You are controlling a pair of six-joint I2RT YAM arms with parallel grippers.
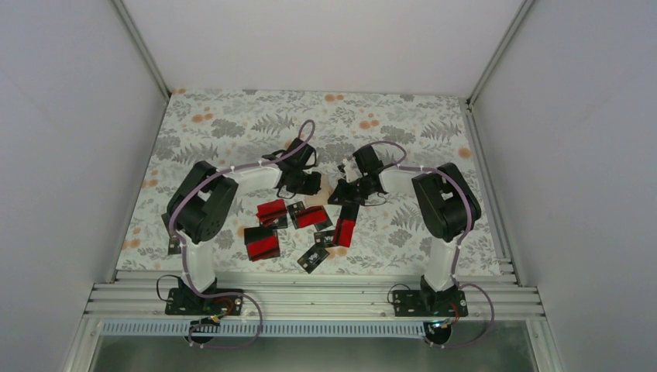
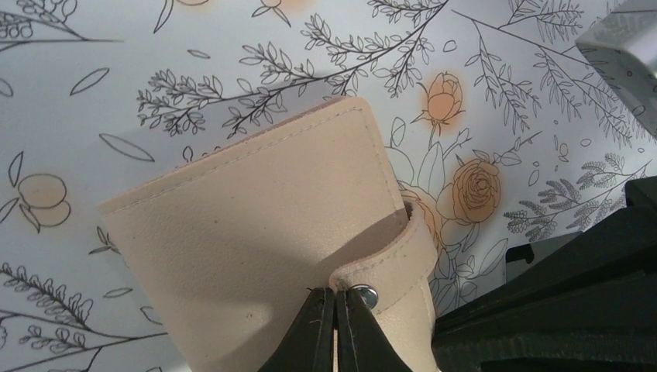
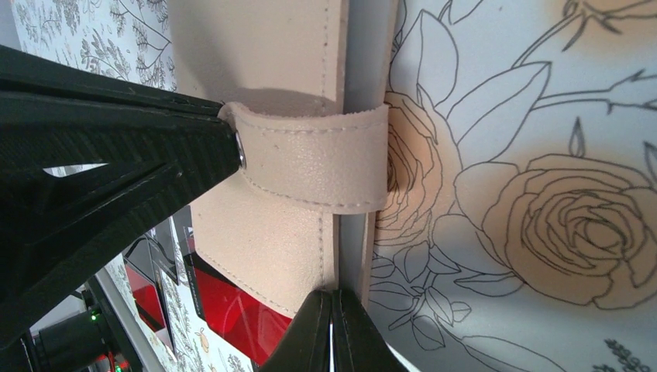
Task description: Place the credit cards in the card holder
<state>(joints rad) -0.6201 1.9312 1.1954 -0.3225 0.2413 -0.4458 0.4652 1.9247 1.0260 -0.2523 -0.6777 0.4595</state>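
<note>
Behind my left pincer and right pincer, whose matte black fingers taper to thin wedges, I see white links, bulky black joint housings and a lilac cable along each arm.

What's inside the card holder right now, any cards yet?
The card holder is folded shut, its strap wrapped round the edge, so only the tan outside and a strip of the grey inside show. The inside is mostly covered: whether it holds anything cannot be told.

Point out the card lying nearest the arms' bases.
The mostly black card, tilted like a diamond at the front of the scatter. Every other card lies farther back, and most show red.
</note>
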